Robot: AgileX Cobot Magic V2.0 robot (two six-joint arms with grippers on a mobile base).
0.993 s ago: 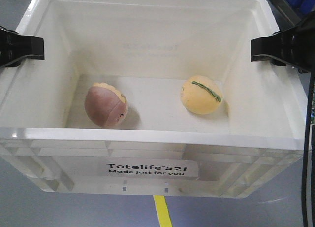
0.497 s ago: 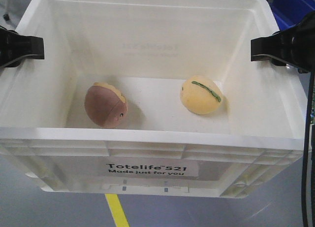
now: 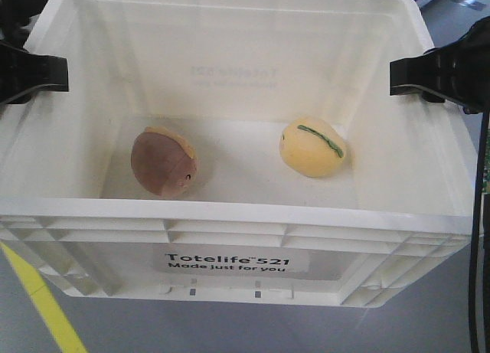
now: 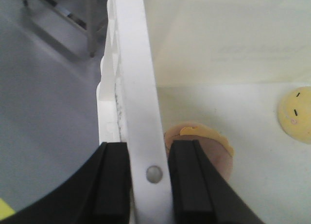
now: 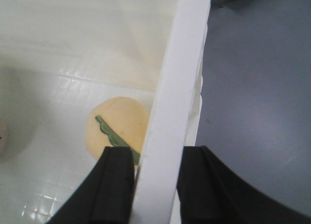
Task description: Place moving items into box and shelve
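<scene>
Box (image 3: 230, 214), left rim pinched by left fingers (image 4: 114, 185), right rim by right fingers (image 5: 116, 185)

Bright, even overhead light; the white crate (image 3: 230, 213) walls are nearly blown out and low in contrast, with only soft shadows beside the pinkish toy (image 3: 163, 163) and yellow toy (image 3: 311, 148). Both wrist views are soft with a yellowish cast inside; the near rim is blurred and the black fingers (image 4: 114, 185) are featureless. Mild glare patches on the crate floor, right wrist view.
</scene>
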